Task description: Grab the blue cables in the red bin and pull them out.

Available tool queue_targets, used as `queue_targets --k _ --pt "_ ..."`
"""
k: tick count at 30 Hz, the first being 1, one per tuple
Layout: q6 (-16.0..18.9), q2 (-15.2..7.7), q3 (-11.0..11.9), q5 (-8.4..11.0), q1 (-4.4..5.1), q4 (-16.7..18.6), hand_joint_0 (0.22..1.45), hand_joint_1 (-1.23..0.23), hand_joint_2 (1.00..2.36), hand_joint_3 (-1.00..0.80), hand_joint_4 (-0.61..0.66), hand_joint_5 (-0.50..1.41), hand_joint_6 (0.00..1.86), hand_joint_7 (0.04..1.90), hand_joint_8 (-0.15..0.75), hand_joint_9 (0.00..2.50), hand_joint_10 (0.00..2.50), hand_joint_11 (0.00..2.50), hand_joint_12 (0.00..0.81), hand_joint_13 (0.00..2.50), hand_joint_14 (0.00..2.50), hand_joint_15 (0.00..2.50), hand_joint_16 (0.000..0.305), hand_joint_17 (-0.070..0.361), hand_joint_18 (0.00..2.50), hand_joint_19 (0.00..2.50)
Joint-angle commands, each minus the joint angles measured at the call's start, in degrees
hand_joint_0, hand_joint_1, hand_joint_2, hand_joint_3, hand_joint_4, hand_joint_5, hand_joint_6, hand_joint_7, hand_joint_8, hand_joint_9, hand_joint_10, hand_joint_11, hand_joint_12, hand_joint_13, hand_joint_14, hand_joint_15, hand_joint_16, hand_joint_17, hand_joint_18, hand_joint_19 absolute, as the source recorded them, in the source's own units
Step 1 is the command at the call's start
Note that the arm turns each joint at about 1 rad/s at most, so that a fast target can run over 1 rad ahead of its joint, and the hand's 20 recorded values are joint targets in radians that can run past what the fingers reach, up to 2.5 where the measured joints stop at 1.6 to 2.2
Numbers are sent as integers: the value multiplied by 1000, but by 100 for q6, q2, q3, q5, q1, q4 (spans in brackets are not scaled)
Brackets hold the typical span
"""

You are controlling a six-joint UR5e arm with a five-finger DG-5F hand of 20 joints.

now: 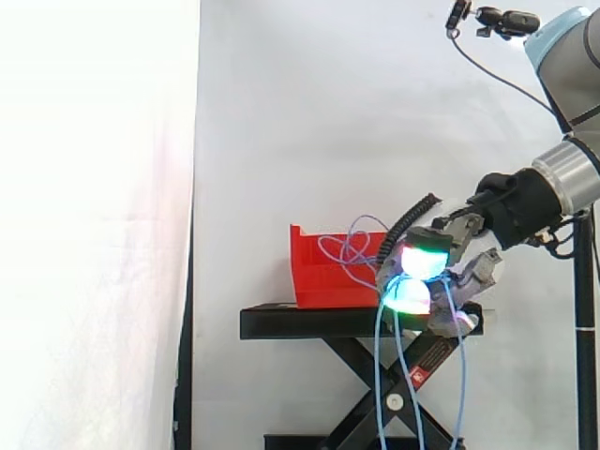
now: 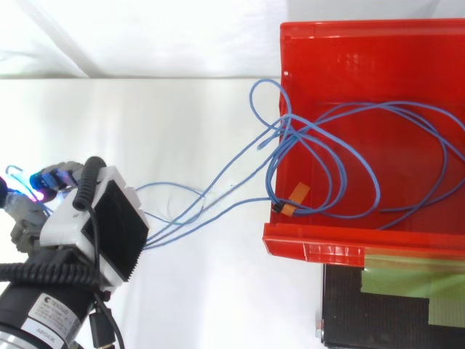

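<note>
The red bin (image 2: 312, 251) stands on the black stand (image 1: 309, 323). Blue cables (image 2: 363, 171) lie coiled inside it. A few strands cross the bin's wall and stretch through the air to my hand (image 2: 109, 225). In the side view the hand (image 1: 469, 272) hovers to the right of the red bin (image 1: 328, 272), about level with it. Its glowing green and cyan fingertips (image 1: 422, 262) are curled round the blue cables (image 1: 352, 246). Loose ends of the cables hang from the hand towards the floor. An orange tag (image 2: 296, 193) sits on the cables near the bin's wall.
The stand is a black scissor lift (image 1: 375, 394) before a white curtain (image 1: 94, 225). Beside the bin in the top view, a green tape patch (image 2: 407, 287) lies on the black platform.
</note>
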Motion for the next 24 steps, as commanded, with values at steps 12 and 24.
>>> queue_targets --k 12,24 --pt "-422 5 195 -11 26 3 905 -831 1000 -1000 63 1035 532 703 224 1219 33 909 261 1618 1864 621 35 79 1198 1214" --pt "-1679 5 678 -82 26 -6 902 -840 1000 -1000 66 1046 499 714 211 1269 34 1008 259 1354 2500 648 29 65 1390 1753"
